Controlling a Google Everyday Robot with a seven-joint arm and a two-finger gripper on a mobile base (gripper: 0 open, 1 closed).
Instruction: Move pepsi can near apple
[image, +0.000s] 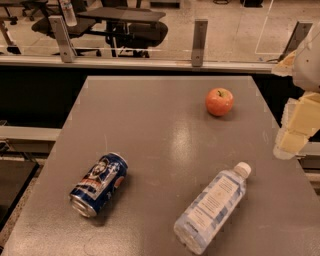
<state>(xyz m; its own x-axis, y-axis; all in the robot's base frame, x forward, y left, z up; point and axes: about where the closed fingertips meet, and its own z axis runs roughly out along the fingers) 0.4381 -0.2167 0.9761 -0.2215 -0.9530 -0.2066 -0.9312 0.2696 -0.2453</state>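
The pepsi can (99, 184) lies on its side at the front left of the grey table (150, 115), its silver end facing the near-left corner. The apple (219, 101) sits upright at the back right of the table, stem up. The two are far apart, on a diagonal across the table. My gripper (296, 126) hangs at the right edge of the view, above the table's right edge, to the right of the apple and well away from the can. It holds nothing that I can see.
A clear plastic water bottle (212, 207) lies on its side at the front right, cap pointing to the back right. A glass barrier with metal posts (200, 42) runs behind the table. Office chairs (125, 25) stand beyond it.
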